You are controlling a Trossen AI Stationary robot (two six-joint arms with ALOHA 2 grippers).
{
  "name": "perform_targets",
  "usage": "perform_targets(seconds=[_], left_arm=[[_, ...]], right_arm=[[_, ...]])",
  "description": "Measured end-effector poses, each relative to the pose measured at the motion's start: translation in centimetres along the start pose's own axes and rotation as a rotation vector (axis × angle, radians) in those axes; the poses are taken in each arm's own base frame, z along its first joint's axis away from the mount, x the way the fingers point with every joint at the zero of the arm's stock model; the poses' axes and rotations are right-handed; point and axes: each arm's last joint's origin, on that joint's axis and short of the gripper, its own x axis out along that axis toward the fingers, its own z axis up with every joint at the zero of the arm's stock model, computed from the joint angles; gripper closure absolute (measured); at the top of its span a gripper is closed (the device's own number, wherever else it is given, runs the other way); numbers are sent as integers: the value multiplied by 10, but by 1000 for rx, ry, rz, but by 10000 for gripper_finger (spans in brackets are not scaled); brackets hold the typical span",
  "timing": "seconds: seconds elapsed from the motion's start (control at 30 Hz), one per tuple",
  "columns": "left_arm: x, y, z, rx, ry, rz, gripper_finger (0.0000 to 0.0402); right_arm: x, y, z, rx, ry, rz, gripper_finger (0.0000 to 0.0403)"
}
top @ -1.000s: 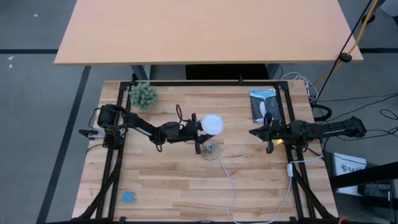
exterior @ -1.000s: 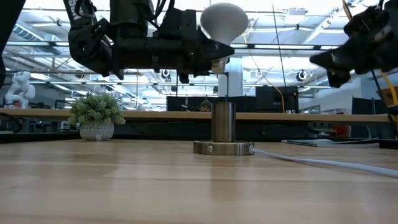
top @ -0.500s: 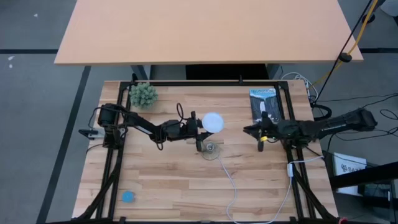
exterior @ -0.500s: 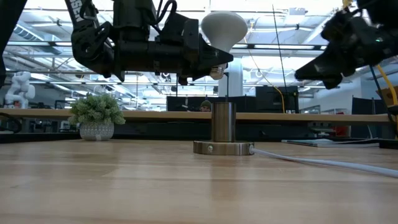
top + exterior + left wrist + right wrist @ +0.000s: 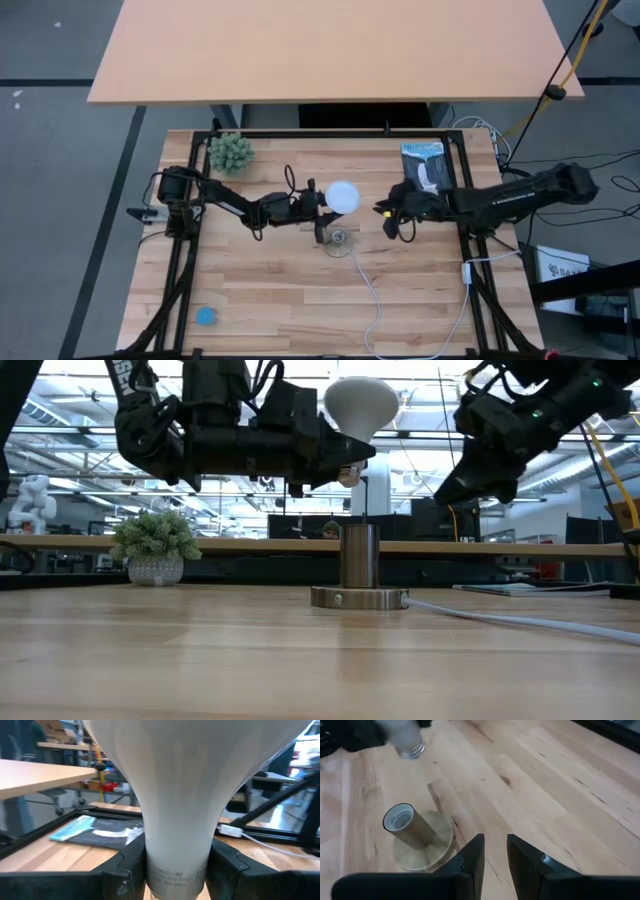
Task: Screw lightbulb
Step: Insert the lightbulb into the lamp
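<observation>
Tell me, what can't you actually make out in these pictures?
- Lightbulb: its globe is cut off by the left wrist view's edges.
- Socket: slightly covered by the left gripper in the high view.
- Right gripper: its body runs off the right wrist view's edge.

lightbulb [image 5: 361, 404] above metal socket [image 5: 360, 572]

The lightbulb [image 5: 342, 195] hung just above the socket [image 5: 338, 240] at mid-table; a potted plant [image 5: 230, 152] stood far-left, a booklet [image 5: 424, 167] far-right.
</observation>
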Motion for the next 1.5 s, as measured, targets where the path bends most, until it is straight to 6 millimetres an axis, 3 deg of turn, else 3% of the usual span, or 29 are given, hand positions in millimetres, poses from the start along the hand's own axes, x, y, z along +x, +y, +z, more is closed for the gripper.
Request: perform_targets(seconds=[0.2, 0.63, 1.1, 1.33, 1.5], left_arm=[[-1, -9, -3, -2, 25, -52, 246], [-2, -16, -7, 1, 72, -69, 246], [-2, -18, -11, -7, 104, -70, 246], [-5, -35, -17, -7, 153, -110, 246], [9, -47, -24, 3, 204, -108, 246]], right_arm=[[11, 13, 5, 8, -67, 59, 297], [23, 45, 5, -189, -222, 226, 192], [21, 47, 14, -235, -321, 234, 190], [22, 51, 10, -205, -267, 348, 190], [25, 57, 3, -212, -247, 366, 190]])
